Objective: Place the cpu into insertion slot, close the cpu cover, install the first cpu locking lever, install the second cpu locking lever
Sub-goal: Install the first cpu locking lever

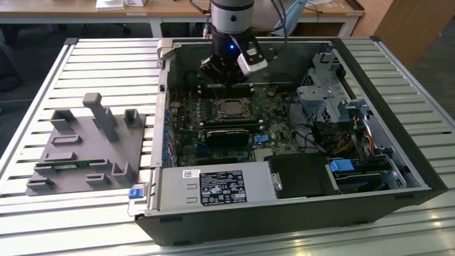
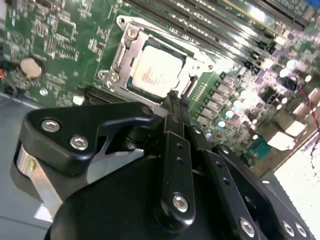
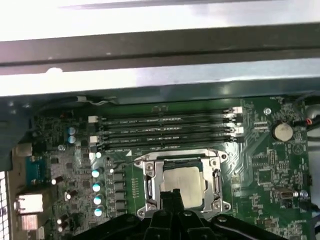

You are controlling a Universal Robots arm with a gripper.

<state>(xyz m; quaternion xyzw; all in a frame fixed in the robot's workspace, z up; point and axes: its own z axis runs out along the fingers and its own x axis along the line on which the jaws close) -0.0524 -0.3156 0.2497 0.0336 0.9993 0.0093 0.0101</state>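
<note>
second wrist view: pincer (image 2: 173,100) closed, empty, beside the lowered cpu cover (image 2: 121,54) framing the cpu (image 2: 152,71).

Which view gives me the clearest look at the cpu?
The second wrist view: the cpu sits close, its top almost fully visible. In the first wrist view the pincer overlaps its edge; the exterior view shows it far off inside the case.

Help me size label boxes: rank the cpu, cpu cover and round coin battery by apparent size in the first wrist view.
Largest: cpu cover.
Next: cpu, lying inside the cover's opening.
Smallest: coin battery.
</note>
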